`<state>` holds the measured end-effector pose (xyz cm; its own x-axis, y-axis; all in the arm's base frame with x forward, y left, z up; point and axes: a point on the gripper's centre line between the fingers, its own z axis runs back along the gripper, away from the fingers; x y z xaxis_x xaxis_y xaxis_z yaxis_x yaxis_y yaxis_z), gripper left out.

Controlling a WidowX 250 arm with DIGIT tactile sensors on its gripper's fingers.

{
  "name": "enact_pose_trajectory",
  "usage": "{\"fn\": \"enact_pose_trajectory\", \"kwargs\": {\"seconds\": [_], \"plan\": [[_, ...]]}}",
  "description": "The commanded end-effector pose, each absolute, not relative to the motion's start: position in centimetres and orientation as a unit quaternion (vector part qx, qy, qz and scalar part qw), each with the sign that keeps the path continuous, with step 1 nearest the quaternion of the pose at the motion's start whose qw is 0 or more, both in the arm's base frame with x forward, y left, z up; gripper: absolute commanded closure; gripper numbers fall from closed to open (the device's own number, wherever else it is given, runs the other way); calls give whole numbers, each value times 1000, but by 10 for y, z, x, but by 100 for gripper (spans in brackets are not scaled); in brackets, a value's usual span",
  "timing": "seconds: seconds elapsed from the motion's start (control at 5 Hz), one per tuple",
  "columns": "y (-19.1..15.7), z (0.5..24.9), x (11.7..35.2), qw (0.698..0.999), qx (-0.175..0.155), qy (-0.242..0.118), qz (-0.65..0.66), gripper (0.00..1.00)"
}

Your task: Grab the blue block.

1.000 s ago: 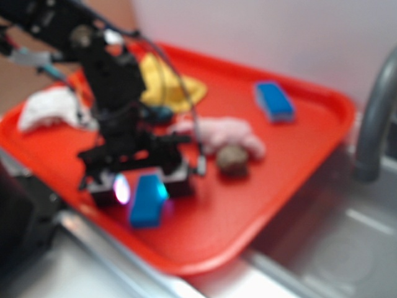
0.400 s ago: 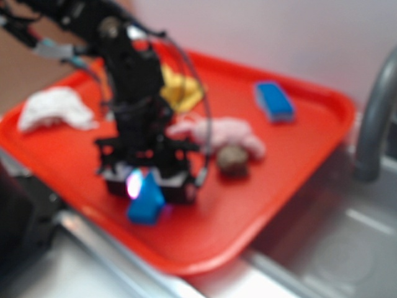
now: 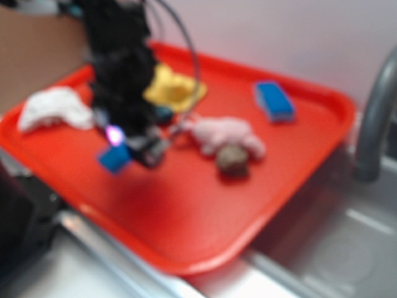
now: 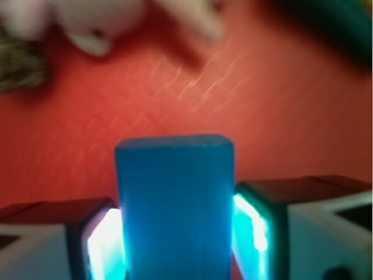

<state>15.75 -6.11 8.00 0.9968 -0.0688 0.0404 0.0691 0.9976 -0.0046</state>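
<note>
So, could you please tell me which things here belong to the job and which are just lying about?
Part of the job:
- blue block, clamped between the fingers
- end effector

Just lying about on the red tray:
- blue sponge
- pink plush
- yellow cloth
- white cloth
- brownish round object

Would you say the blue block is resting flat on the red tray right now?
No; in the exterior view the blue block hangs clamped in the gripper above the red tray.
</note>
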Motion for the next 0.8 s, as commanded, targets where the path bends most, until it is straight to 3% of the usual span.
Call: {"fn": "enact_pose_trajectory", "kwargs": {"seconds": [0.0,0.4,0.6], "plan": [[-29,183,140,995,31,-42,-83,100],[-14,207,167,998,12,-21,-55,100],[-11,204,172,999,11,-16,-49,100]]}}
